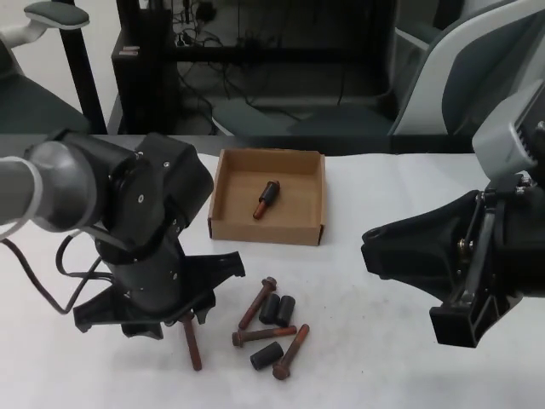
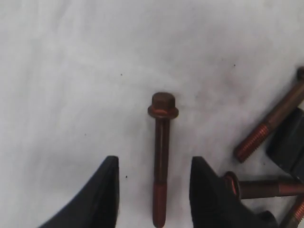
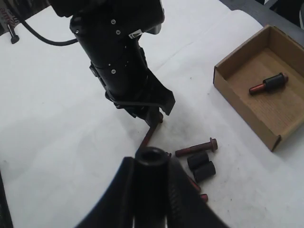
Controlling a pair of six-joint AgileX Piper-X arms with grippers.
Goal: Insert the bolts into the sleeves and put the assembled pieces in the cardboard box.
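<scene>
A copper bolt [image 2: 161, 156] lies on the white bench, and my left gripper [image 2: 155, 161] stands open with one finger on each side of its shank. In the high view the same bolt [image 1: 192, 342] pokes out under the left gripper [image 1: 187, 319]. My right gripper [image 3: 151, 166] is shut on a black sleeve [image 3: 151, 159], held upright above the bench with its bore showing. The cardboard box [image 1: 264, 230] at the back holds one bolt-and-sleeve piece [image 1: 266, 198]. Three loose bolts [image 1: 257, 302] and several black sleeves [image 1: 277, 308] lie in a cluster in front of the box.
The right arm [image 1: 451, 256] hangs over the bench's right side. Beside the left fingers lie more bolts [image 2: 270, 126] and a sleeve [image 2: 289, 142]. White bench stretches around the left arm. Chairs and dark frames stand behind the bench.
</scene>
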